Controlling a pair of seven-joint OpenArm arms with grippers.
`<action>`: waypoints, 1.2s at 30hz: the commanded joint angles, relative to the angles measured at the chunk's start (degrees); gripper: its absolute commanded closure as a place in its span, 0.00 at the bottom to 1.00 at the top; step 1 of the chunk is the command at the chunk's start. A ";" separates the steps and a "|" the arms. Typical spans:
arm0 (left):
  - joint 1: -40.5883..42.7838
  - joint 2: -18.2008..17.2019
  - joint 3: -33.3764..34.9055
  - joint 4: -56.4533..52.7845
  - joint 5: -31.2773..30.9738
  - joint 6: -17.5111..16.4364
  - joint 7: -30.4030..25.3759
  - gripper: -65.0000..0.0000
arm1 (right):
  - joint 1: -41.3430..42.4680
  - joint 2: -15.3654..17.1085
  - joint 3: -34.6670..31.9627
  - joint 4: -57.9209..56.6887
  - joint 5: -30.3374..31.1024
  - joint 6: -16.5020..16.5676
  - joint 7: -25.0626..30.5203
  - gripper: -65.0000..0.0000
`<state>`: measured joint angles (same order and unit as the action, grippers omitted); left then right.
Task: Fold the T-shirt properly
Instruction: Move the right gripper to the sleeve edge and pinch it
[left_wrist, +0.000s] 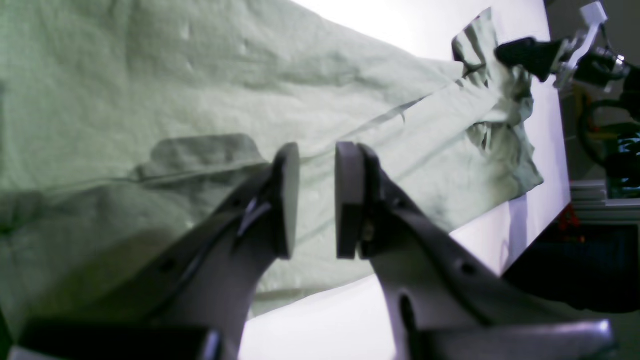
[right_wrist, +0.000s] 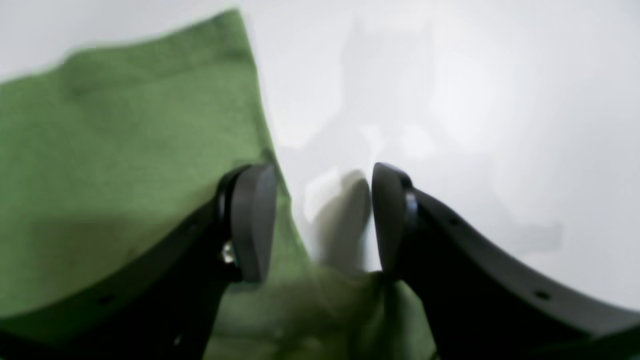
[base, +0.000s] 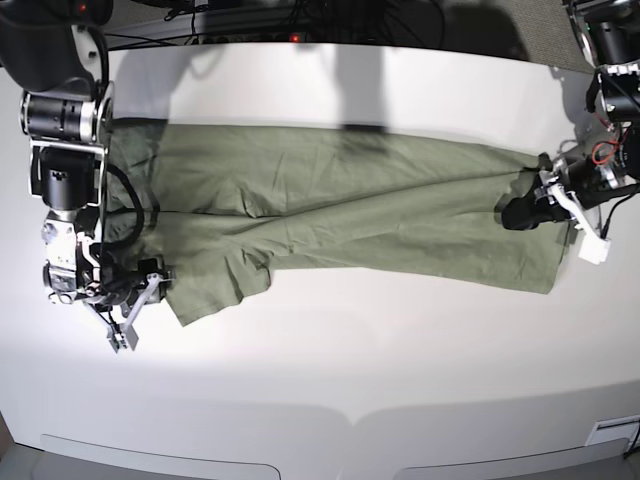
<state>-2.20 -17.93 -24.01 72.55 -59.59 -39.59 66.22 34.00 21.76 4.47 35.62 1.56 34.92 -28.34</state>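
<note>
Far left on the white worktop (base: 330, 370): the right gripper (base: 135, 303), low down, just beside the left end of the T-shirt (base: 330, 200). Jaws fairly wide apart, with nothing pinched between them. One finger (right_wrist: 252, 222) over the green edge, the other over bare worktop. Some bunched cloth close under the tips, too blurry to say more.

In the middle: the T-shirt itself, spread long across the worktop from left to right. Folded over into a long band by the look of it, with a few long creases. A loose flap (base: 215, 285) sticking out at the lower left.

Far right: the left gripper (base: 527, 212), right at the other end of the cloth. Jaws close together with only a thin gap. Nothing seen between the pads (left_wrist: 287, 200), only cloth behind them.

Soft, light and floppy, most likely. No stiffness at all, so expect sagging and bunching when lifted. Not breakable and not very slippery. Best to pinch at an edge or a corner, where a thin lip of cloth fits between the jaws. Take both ends together and keep them level, or else risk a crooked fold. Slide a finger under the edge first and catch every layer.
</note>
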 joint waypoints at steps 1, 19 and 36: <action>-0.81 -0.98 -0.26 1.07 -1.33 -0.41 -0.68 0.80 | 1.99 0.28 0.17 0.66 1.03 0.17 0.72 0.54; -0.81 -0.98 -0.26 1.07 -1.38 -0.41 -1.09 0.80 | 2.14 -0.33 0.15 0.66 9.25 5.07 -3.41 0.54; -0.81 -0.98 -0.26 1.07 -1.38 -0.41 -1.09 0.80 | 2.29 -0.02 0.33 0.81 15.19 5.08 -1.31 0.54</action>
<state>-2.20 -17.93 -24.01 72.55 -59.59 -39.59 66.04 34.13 20.93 4.49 35.55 15.59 39.48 -30.92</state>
